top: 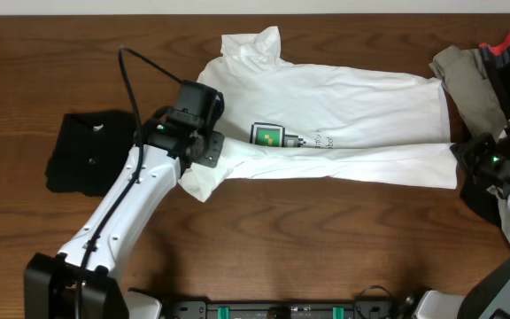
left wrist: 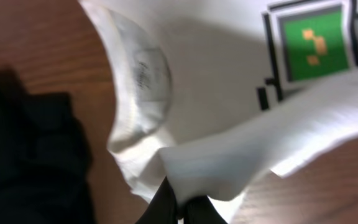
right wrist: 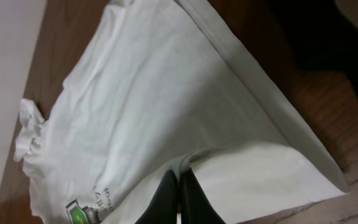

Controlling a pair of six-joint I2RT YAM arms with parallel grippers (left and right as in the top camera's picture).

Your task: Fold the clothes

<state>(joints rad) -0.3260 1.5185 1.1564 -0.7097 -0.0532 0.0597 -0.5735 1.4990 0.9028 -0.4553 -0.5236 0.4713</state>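
Left gripper [top: 209, 149]: jaws together, pinching T-shirt [top: 343, 97] fold near collar. Right gripper [top: 464, 159]: jaws together, pinching same long fold at hem end. T-shirt lies sideways mid-table [top: 326, 239], lower edge lapped over, robot print [top: 270, 136] partly showing. Black garment [top: 87, 151] at left, apart from the shirt. Khaki garment [top: 467, 80] and red garment [top: 507, 42] heaped at right.

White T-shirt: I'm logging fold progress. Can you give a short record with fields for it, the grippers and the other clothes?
T-shirt: spread across the table, near edge folded over
left gripper: shut on the folded edge
right gripper: shut on the folded edge, other end
black garment: left of the T-shirt, apart
pile of clothes: at the T-shirt's right end
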